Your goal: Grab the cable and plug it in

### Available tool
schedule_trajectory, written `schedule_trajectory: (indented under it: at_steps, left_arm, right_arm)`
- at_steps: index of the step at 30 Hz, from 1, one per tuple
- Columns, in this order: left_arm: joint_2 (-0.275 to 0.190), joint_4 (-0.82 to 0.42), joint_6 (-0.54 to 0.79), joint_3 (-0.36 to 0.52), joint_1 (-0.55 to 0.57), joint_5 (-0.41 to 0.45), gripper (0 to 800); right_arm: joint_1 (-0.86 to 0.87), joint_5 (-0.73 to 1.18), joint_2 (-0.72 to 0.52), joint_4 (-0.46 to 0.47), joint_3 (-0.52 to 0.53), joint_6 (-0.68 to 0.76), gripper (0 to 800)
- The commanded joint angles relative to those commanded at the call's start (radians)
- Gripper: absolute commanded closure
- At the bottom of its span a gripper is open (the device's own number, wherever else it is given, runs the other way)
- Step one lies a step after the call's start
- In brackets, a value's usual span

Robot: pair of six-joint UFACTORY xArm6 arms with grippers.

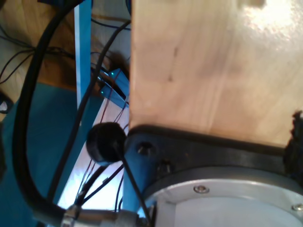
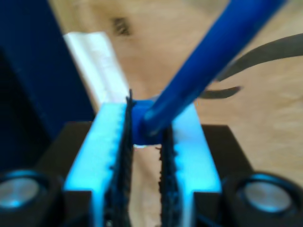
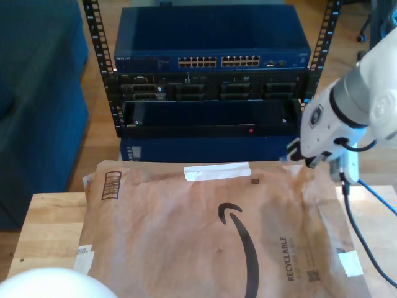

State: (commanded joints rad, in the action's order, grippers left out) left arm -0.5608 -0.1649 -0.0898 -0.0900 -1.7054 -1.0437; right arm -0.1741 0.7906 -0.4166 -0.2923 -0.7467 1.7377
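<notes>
- My second gripper (image 2: 144, 142) is pinching the cable (image 2: 208, 56): its two pale pads (image 2: 102, 156) press in on the blue boot at the cable's end, and a narrow gap remains between them below the boot.
- From the jaws the cable runs up and away as a thick, blurred blue line over a brown paper surface with a dark printed curve on it.
- Beside the pads in the second wrist view lie a strip of white tape (image 2: 97, 61) on the brown paper and a dark blue mass along one side.
- In the exterior view an arm (image 3: 347, 112) with a white housing sits at that view's right, low over the far right corner of a large brown paper mailer (image 3: 205, 236); the cable (image 3: 366, 189) trails down from it along the view's right edge.
- The mailer lies flat on a wooden table (image 3: 49, 230), with a black curved arrow logo and the word RECYCLABLE printed on it, and a strip of white tape near its far edge.
- Behind the table stands a rack (image 3: 211, 74) of blue network gear, with a row of ports (image 3: 217, 61) across the top unit.
- My first gripper's jaws are spread wide.
- The first wrist view looks past a grey metal housing (image 1: 227, 203) and a thick black hose (image 1: 28, 132) to a light wooden panel (image 1: 208, 66), with thin wires and brown wooden floor and a blue-green object beyond.
</notes>
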Motion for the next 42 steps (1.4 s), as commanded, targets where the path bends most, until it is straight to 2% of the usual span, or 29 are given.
schedule_trajectory:
  at_steps: [2, 6, 15, 24, 35, 38, 42]
  left_arm:
    - [0.017, 0.034, 0.031, 0.015, 0.000, 0.046, 0]
    - [0.021, 0.063, 0.038, 0.014, 0.000, 0.043, 0]
    - [0.021, 0.063, 0.038, 0.014, 0.000, 0.043, 0]
    - [0.021, 0.063, 0.038, 0.014, 0.000, 0.043, 0]
    - [0.021, 0.063, 0.038, 0.014, 0.000, 0.043, 0]
    - [0.021, 0.063, 0.038, 0.014, 0.000, 0.043, 0]
    - [0.021, 0.063, 0.038, 0.014, 0.000, 0.043, 0]
  right_arm:
    - [0.000, -0.043, 0.000, 0.002, 0.040, -0.002, 797]
    - [-0.005, -0.207, 0.000, 0.032, 0.121, -0.015, 797]
    - [-0.141, -0.368, -0.021, 0.150, 0.118, -0.008, 798]
    - [-0.153, -0.792, 0.072, 0.153, 0.132, -0.014, 800]
    - [-0.147, -1.014, 0.112, 0.153, 0.224, -0.014, 800]
    - [-0.149, -1.111, 0.110, 0.153, 0.276, -0.017, 800]
    - [-0.163, -1.165, 0.107, 0.169, 0.304, -0.068, 800]
